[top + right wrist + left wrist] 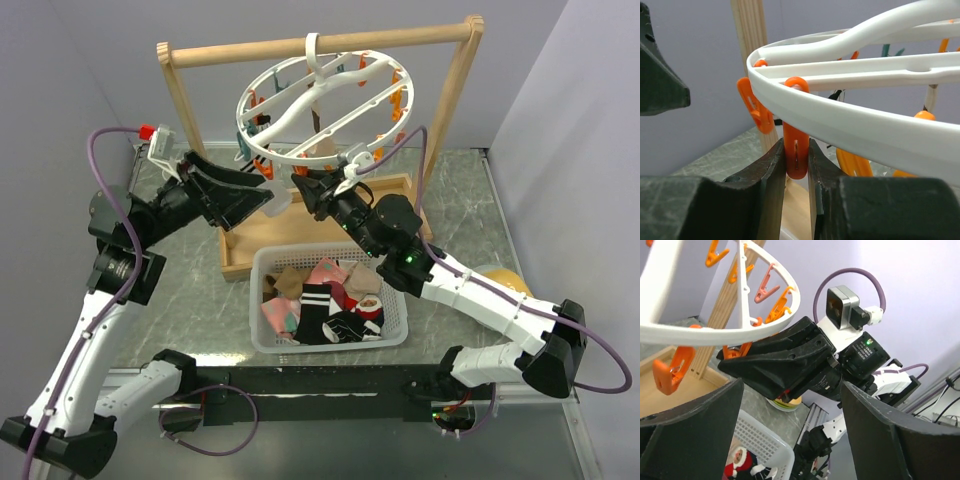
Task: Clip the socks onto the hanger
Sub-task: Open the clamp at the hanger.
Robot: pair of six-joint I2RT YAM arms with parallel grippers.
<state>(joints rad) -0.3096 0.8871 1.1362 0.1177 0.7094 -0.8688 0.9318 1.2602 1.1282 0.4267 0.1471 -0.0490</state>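
from above, the hanger [298, 106] hangs by its hook from the wooden frame [455, 95] toward the far edge of the desk. the socks [325, 300] lie in a white basket [330, 343] closer to the near edge. the left gripper [265, 195] gapes wide and empty beside the ring, so no sock is ready for a peg.

left wrist view: the right gripper [725, 362] sits just ahead, close enough that the two could collide.

right wrist view: the right gripper [796, 167] is narrow, pinching an orange peg [796, 145] under the rim. the free-hanging ring could swing and let the peg slip out.
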